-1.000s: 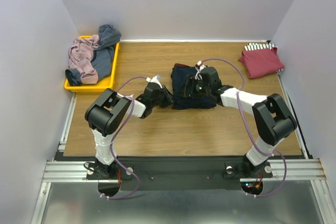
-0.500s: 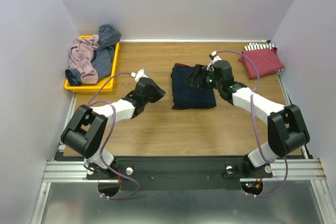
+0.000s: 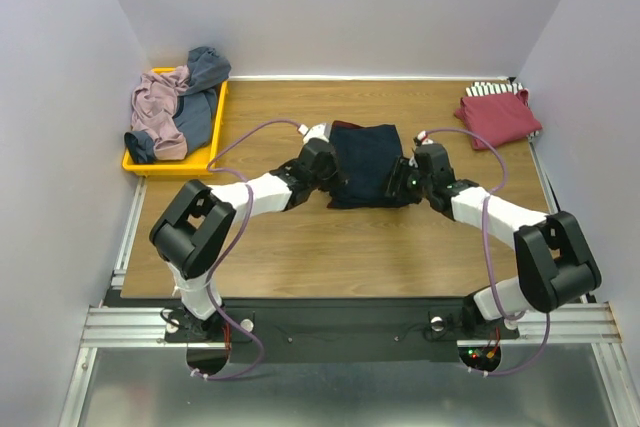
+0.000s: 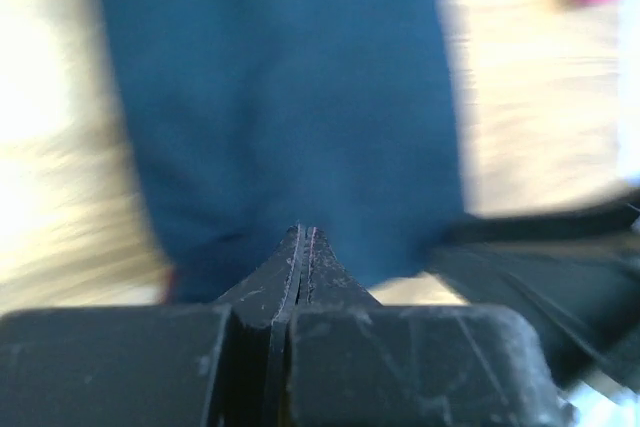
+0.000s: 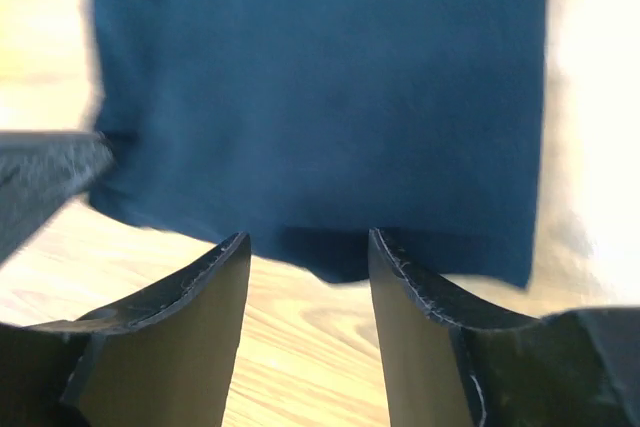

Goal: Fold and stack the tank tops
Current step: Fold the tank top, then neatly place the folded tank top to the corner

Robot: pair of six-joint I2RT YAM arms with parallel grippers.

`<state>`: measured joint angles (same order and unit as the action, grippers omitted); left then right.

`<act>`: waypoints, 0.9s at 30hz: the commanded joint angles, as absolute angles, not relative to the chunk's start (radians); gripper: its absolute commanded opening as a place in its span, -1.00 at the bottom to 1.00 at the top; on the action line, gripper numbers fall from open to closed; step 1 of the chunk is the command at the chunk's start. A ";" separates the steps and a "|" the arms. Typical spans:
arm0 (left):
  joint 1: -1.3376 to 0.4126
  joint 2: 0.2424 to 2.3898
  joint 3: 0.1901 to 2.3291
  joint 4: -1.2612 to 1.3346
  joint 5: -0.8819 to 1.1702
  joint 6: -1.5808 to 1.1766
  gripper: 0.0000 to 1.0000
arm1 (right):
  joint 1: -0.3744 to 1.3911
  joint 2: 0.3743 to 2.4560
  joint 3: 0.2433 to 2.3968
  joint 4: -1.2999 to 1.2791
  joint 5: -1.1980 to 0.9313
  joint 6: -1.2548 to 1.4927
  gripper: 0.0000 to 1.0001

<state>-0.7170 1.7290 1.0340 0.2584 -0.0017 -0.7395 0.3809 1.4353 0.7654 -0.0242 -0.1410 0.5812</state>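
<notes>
Step in hand: the navy top point(image 3: 365, 159) lies as a compact folded rectangle; judging by that, the fold is finished and the carry to the pile is being set up.
Navy top: flat at the middle of the table point(image 3: 300, 237), well apart from pile and tray.
Left jaws: clenched tight at the top's near left corner; no cloth is pinched between them.
Right jaws: released and empty, just short of the near right edge.
Pile: dark red top point(image 3: 497, 117) folded over the striped top point(image 3: 490, 90), far right corner.
Waiting: mauve top point(image 3: 155, 107) and grey-blue top point(image 3: 205, 72) heaped in the yellow tray point(image 3: 135, 162).
Next move: both pairs of jaws probably need to slide onto the hem and close, so both sides lift together without the fold opening.
</notes>
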 commanded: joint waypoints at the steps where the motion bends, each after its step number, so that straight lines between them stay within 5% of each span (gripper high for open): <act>1: -0.695 1.739 0.953 0.207 -0.098 -0.807 -1.00 | 0.388 1.445 0.713 -0.021 -0.152 0.594 0.11; 6: -0.666 1.819 0.878 0.255 -0.069 -0.842 -1.00 | 0.387 1.439 0.690 -0.023 -0.129 0.592 0.11; 13: -0.661 1.829 0.839 0.278 -0.055 -0.834 -1.00 | 0.358 1.299 0.758 -0.081 -0.031 0.566 0.81; 27: -0.618 1.853 0.859 0.270 0.064 -0.793 -1.00 | 0.063 1.882 1.103 0.027 -0.546 0.396 1.00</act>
